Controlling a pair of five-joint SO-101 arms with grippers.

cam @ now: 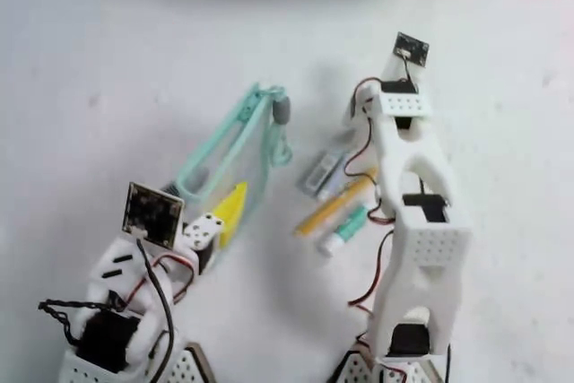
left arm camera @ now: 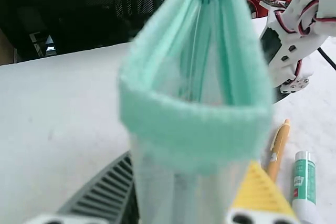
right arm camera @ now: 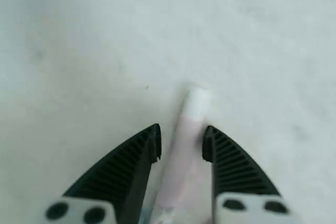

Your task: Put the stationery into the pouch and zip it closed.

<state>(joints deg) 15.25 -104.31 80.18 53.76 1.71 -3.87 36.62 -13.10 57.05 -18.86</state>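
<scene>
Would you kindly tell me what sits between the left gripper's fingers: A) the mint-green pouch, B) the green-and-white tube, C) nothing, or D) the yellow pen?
A: the left wrist view shows the mint-green pouch held in the left gripper, while the yellow pen and the green-and-white tube lie on the table beside it.

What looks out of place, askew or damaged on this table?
Nothing is spilled or damaged. The mint pouch is unzipped, one end held by the left gripper. The yellow pen and the glue stick lie loose beside it, which fits the unfinished task.
</scene>
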